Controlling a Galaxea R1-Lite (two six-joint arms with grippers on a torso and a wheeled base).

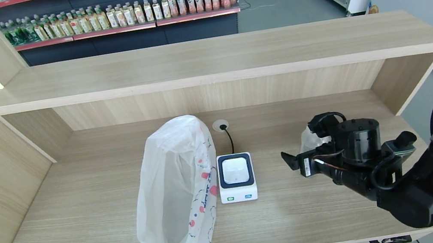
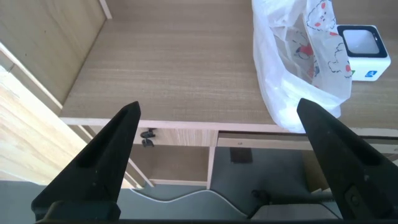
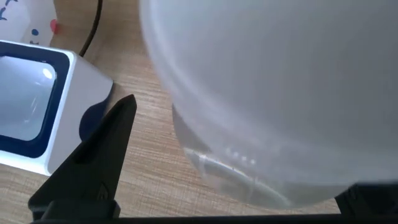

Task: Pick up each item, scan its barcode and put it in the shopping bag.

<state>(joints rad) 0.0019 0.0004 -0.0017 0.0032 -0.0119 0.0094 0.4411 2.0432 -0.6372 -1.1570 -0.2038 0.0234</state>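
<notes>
A translucent white plastic item (image 1: 309, 139) lies on the counter's right side and looms large as the item (image 3: 267, 93) in the right wrist view. My right gripper (image 1: 305, 145) is open with the item between its fingers; one finger (image 3: 93, 168) stands a small gap away from it. The white barcode scanner (image 1: 236, 177) sits mid-counter, close beside that finger (image 1: 290, 161). Left of the scanner stands the white shopping bag (image 1: 175, 193), its mouth open. My left gripper (image 2: 217, 155) is open and holds nothing, out past the counter's front edge near the bag (image 2: 298, 56).
The scanner's black cable (image 1: 229, 139) runs back to a hole in the wooden counter (image 1: 83, 212). A raised shelf (image 1: 211, 59) walls the back, and side panels close both ends. Bare counter lies left of the bag.
</notes>
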